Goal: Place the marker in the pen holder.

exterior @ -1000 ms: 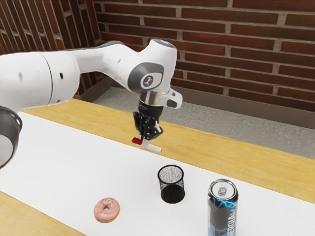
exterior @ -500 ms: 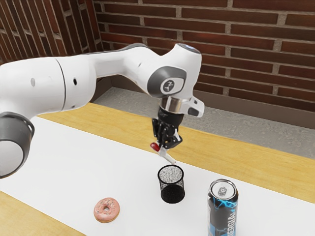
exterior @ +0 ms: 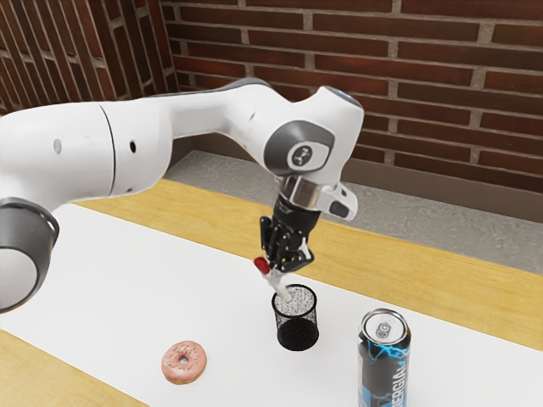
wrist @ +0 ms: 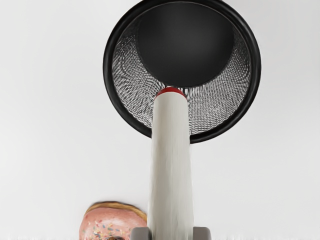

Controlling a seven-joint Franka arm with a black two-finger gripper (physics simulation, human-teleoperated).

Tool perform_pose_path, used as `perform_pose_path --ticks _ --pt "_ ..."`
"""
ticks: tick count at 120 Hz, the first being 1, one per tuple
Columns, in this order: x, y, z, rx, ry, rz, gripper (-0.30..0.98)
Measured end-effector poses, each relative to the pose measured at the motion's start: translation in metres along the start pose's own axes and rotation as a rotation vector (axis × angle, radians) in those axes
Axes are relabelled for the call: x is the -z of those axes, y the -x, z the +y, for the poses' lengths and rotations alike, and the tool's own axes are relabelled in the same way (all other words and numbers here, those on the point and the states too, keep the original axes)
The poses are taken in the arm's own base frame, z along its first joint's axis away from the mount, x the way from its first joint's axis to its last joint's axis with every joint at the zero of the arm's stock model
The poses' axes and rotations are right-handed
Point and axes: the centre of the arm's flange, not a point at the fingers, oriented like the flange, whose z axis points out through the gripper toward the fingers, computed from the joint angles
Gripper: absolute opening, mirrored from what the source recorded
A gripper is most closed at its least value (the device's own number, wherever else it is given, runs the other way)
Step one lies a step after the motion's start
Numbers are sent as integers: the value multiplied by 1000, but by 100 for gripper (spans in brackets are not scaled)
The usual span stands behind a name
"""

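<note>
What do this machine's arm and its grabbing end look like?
The arm is glossy white and rounded, with dark grey joint covers, one bearing a small round emblem. A silvery band sits above the gripper, which is black and angular, with linked, jointed parts and grey fingertips.

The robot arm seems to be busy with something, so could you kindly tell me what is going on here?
The robot arm is holding a white marker with a red end between its jaws, to put it into the black mesh pen holder. The marker is tilted, its far end at the holder's mouth, and it has not been let go. A pink doughnut and a drink can stand nearby on the table.
</note>
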Motion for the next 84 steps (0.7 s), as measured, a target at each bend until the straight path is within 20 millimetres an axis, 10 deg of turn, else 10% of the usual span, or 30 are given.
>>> perform_pose_path --ticks 16,50,58,70,84 --pt "-1 0 1 9 1 -9 -10" --pt "-3 2 2 25 15 -20 44" --pt "22 20 -9 42 17 24 50" --pt "130 162 -111 227 49 266 57" --pt "119 285 -286 578 152 349 62"
